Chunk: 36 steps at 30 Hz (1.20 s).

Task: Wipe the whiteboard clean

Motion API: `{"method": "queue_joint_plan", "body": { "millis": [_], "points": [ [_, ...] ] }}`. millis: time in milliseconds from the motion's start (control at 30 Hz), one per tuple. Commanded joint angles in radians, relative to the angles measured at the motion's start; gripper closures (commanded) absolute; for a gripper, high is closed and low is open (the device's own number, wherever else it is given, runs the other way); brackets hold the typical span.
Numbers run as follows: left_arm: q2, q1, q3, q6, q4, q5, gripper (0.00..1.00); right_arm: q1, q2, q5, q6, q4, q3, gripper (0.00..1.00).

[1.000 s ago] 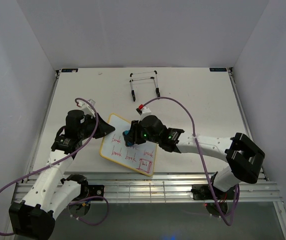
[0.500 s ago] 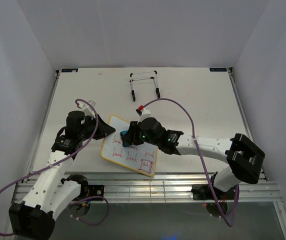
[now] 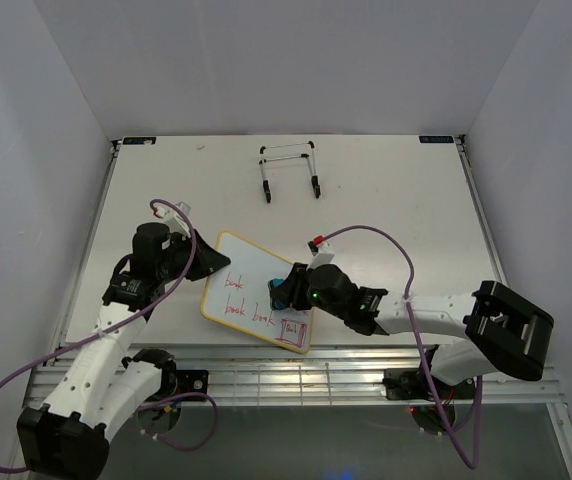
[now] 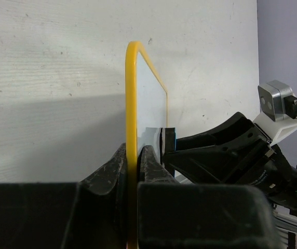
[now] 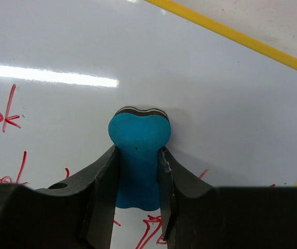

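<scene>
The whiteboard (image 3: pixel 251 270) lies tilted on the table, yellow-framed, its upper part wiped white and red handwriting in rows along its lower part. My left gripper (image 3: pixel 209 258) is shut on the board's left edge; in the left wrist view the yellow frame (image 4: pixel 132 104) stands between the fingers. My right gripper (image 3: pixel 284 292) is shut on the blue bone-shaped eraser (image 3: pixel 280 291) and presses it on the board's right side. In the right wrist view the eraser (image 5: pixel 138 150) rests on the white face (image 5: pixel 138 57), with red marks (image 5: pixel 3 116) at the left and below.
A black-and-white wire easel stand (image 3: pixel 288 170) lies at the back of the table. Purple cables loop over both arms. A metal rail (image 3: pixel 296 375) runs along the near edge.
My right gripper has slid the eraser across the board from its upper middle down to the right. The upper row of red writing is partly gone. The left gripper has held still.
</scene>
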Motion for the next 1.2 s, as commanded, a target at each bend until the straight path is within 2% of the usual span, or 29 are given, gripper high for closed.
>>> {"method": "queue_joint_plan", "body": {
  "millis": [0, 333, 600, 933, 1167],
  "points": [
    [-0.013, -0.033, -0.015, 0.117, -0.029, -0.041, 1.0, 0.001, 0.125, -0.007, -0.013, -0.324, -0.122, 0.92],
    [-0.014, -0.035, -0.017, 0.119, -0.033, -0.044, 1.0, -0.053, 0.196, -0.045, -0.045, -0.298, -0.148, 0.92],
    [-0.033, -0.035, -0.008, 0.104, -0.054, -0.116, 1.0, -0.079, 0.225, -0.071, -0.063, -0.267, -0.164, 0.92],
    [-0.053, -0.035, -0.002, 0.09, -0.077, -0.185, 1.0, -0.088, 0.194, -0.081, -0.071, -0.256, -0.226, 0.92],
    [-0.054, -0.035, 0.001, 0.085, -0.082, -0.196, 1.0, -0.088, 0.113, -0.078, -0.06, -0.258, -0.291, 0.92]
  ]
}}
